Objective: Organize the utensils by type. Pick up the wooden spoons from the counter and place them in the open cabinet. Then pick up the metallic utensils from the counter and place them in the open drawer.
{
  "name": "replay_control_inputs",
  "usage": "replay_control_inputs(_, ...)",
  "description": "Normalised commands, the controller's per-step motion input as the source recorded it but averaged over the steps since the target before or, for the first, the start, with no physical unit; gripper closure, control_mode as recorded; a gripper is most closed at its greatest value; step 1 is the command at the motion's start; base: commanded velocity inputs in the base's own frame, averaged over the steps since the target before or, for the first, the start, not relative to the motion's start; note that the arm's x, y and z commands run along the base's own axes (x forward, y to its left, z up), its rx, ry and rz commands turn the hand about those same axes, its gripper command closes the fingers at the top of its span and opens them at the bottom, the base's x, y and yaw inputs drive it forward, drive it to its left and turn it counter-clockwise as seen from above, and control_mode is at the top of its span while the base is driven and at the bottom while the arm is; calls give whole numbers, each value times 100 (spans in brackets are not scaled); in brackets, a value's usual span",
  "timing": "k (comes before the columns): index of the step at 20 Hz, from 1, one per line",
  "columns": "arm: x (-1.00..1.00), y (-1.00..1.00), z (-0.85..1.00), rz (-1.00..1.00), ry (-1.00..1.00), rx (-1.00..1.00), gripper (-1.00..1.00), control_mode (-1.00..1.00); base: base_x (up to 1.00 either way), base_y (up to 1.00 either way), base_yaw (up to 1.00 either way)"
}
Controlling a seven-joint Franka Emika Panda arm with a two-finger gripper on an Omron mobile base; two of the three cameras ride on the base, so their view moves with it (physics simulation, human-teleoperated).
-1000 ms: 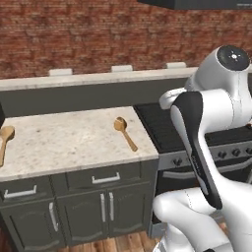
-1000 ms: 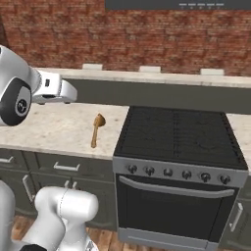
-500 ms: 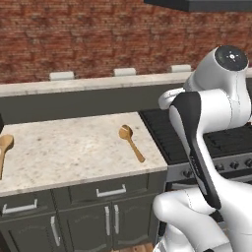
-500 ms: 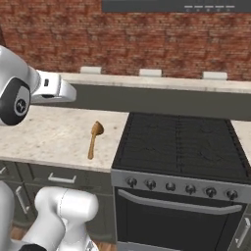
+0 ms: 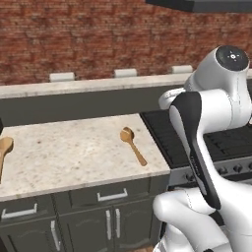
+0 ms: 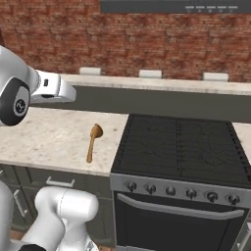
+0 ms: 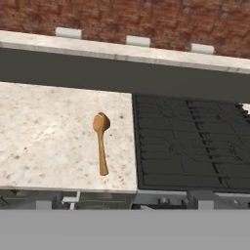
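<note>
One wooden spoon [image 7: 100,141] lies flat on the counter [image 7: 44,132] near its right edge, bowl toward the back ledge [image 7: 122,51], handle toward the front, just beside the stove [image 7: 190,146]. A second spoon [image 5: 4,150] lies at the counter's far left, cut off by the frame, so two in all. The hand is spread wide and, as far as I can tell, holds and touches nothing. Three white blocks [image 7: 138,41] sit on the ledge.
</note>
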Motion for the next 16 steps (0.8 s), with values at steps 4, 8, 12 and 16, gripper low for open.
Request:
replay_control_inputs(4,0,0,0,0,0,0,-100,100,32,5,0)
replay_control_inputs(8,0,0,0,0,0,0,-100,100,2,0,0)
replay_control_inputs(12,0,0,0,0,0,0,-100,100,0,0,0)
replay_control_inputs(16,7,3,-9,0,4,0,-100,-100,6,2,0)
